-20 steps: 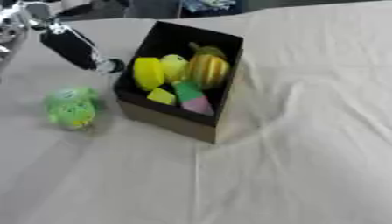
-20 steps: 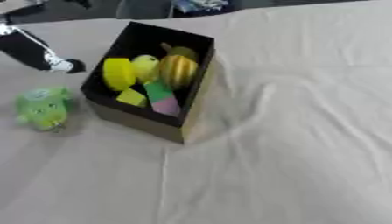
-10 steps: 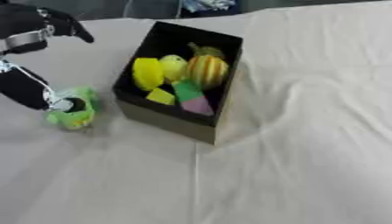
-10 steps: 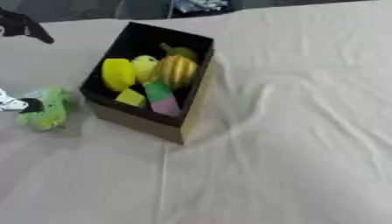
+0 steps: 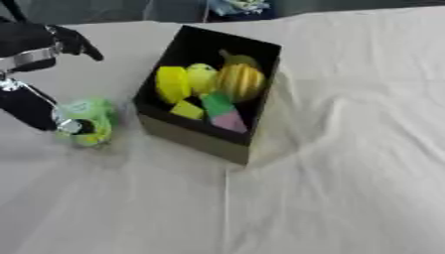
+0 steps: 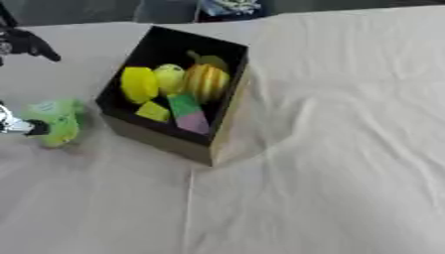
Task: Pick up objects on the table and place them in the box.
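Left eye view: left hand at the green toy, box nearly full.
Cloth-covered table (image 5: 347, 163); the black box (image 5: 260, 106) sits mid-left holding yellow, green and pink pieces. The left hand (image 5: 35, 106) comes in from the left edge, one finger tip touching the green toy (image 5: 90, 120), another finger raised apart above, so fingers spread, not pinching. Toy lies on the cloth just left of the box, immediately right of the hand. Toy's long axis looks roughly near-far; facing unclear. Right hand not visible.

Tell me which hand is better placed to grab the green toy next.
Left. The left hand already has a finger at the green toy, left of the box. The right hand shows in neither view.
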Robot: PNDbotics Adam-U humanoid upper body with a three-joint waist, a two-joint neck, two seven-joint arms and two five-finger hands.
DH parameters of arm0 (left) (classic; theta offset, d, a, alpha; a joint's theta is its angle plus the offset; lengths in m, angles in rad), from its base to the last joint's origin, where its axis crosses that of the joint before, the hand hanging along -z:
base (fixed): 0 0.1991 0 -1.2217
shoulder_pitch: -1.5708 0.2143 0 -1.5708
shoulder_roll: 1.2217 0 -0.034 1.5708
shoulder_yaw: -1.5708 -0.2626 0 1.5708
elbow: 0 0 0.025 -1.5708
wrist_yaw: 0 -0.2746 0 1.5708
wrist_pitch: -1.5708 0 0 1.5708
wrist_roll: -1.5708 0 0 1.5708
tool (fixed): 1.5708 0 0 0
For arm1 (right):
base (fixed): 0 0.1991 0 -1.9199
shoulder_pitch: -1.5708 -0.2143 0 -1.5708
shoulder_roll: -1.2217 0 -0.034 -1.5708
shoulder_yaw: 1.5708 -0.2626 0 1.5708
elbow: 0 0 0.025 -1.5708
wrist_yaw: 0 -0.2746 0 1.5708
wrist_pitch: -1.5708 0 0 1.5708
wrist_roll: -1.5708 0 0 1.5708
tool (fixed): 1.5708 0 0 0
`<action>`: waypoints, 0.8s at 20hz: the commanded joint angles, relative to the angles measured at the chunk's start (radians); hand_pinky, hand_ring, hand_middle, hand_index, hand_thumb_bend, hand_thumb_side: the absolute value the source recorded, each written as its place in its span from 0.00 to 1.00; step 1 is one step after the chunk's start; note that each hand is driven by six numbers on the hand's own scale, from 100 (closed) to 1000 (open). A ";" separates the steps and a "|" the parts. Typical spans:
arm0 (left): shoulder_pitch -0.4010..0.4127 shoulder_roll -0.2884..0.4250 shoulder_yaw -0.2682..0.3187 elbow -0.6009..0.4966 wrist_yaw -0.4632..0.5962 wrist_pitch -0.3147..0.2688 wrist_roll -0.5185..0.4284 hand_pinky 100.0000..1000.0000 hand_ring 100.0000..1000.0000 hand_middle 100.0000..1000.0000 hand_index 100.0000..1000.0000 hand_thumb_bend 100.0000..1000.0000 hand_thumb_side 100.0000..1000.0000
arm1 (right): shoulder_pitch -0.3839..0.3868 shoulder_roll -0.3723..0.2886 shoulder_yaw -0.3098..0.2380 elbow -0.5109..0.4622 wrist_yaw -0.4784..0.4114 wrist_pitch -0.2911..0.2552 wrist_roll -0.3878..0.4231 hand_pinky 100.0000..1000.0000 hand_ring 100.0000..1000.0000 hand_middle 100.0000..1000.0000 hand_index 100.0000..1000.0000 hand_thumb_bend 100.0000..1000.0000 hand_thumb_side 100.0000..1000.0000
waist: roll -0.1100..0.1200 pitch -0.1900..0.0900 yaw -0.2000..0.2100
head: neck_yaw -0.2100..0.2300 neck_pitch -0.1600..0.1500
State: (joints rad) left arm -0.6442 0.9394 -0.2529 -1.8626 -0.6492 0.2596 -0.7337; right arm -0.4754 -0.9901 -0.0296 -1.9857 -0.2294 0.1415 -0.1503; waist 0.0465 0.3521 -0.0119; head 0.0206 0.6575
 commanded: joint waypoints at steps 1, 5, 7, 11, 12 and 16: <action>-0.010 0.009 -0.001 0.038 -0.018 0.002 -0.002 0.88 0.87 0.85 0.90 0.60 0.23 | -0.011 -0.023 -0.012 -0.014 0.005 0.000 -0.002 0.83 0.78 0.59 0.74 0.00 0.77 | -0.018 -0.006 -0.002 | 0.006 -0.014; -0.010 -0.001 -0.019 0.087 -0.023 -0.005 -0.018 0.88 0.87 0.85 0.90 0.61 0.20 | -0.012 -0.022 -0.013 -0.014 0.005 -0.001 -0.003 0.83 0.78 0.59 0.74 0.00 0.77 | -0.019 -0.004 -0.005 | 0.008 -0.015; -0.010 -0.005 -0.025 0.109 -0.021 -0.010 -0.024 0.88 0.88 0.85 0.90 0.62 0.18 | -0.012 -0.021 -0.013 -0.014 0.004 0.000 -0.004 0.83 0.78 0.59 0.74 0.00 0.77 | -0.019 -0.004 -0.006 | 0.009 -0.016; -0.009 -0.008 -0.031 0.148 -0.018 -0.022 -0.030 0.88 0.88 0.86 0.91 0.63 0.14 | -0.011 -0.020 -0.013 -0.014 0.004 0.001 -0.005 0.83 0.78 0.59 0.74 0.00 0.77 | -0.020 -0.003 -0.006 | 0.009 -0.016; -0.009 -0.009 -0.032 0.156 -0.019 -0.024 -0.031 0.88 0.88 0.86 0.91 0.63 0.11 | -0.011 -0.020 -0.013 -0.014 0.004 0.001 -0.005 0.83 0.78 0.59 0.74 0.00 0.77 | -0.020 -0.003 -0.006 | 0.010 -0.016; -0.012 -0.016 -0.037 0.190 -0.020 -0.032 -0.034 0.88 0.88 0.86 0.90 0.64 0.09 | -0.011 -0.019 -0.011 -0.014 0.005 0.003 -0.005 0.83 0.78 0.59 0.74 0.00 0.77 | -0.022 -0.003 -0.006 | 0.012 -0.017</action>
State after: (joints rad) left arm -0.6431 0.9049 -0.2975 -1.6758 -0.6659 0.2326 -0.7677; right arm -0.4754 -0.9885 -0.0296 -1.9857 -0.2293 0.1431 -0.1519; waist 0.0403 0.3541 -0.0179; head 0.0295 0.6496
